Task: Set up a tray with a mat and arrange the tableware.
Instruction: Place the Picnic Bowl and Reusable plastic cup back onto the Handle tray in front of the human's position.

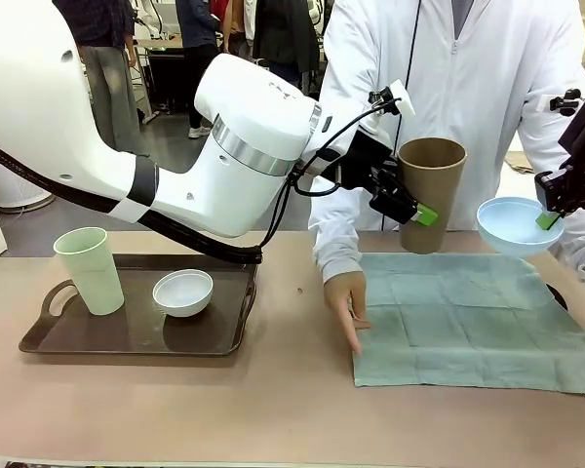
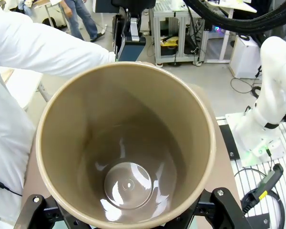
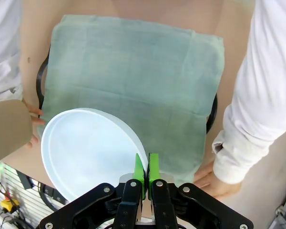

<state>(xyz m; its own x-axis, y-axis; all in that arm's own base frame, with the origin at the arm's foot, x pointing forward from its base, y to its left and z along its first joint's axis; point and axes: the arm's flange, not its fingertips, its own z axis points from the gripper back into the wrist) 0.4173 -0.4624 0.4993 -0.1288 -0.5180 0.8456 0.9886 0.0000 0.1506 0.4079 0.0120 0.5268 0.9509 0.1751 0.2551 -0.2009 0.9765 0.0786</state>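
My left gripper (image 1: 416, 209) is shut on a tall brown cup (image 1: 430, 190), holding it upright in the air over the far left corner of the green mat (image 1: 468, 317). The left wrist view looks straight down into the brown cup (image 2: 128, 157), with my fingers at either side of it. The right gripper (image 3: 146, 168) is shut on the rim of a light blue bowl (image 3: 86, 152), held above the mat (image 3: 133, 71) at its far right (image 1: 512, 224). A dark tray (image 3: 39, 83) lies under the mat. The pale green cup (image 1: 88, 270) and white bowl (image 1: 183, 292) stand on another tray (image 1: 136, 336) at left.
A person in a white coat stands at the far side. One hand (image 1: 346, 307) rests on the mat's left edge and the other hand (image 3: 214, 179) on its right edge. Bare tabletop runs along the near edge.
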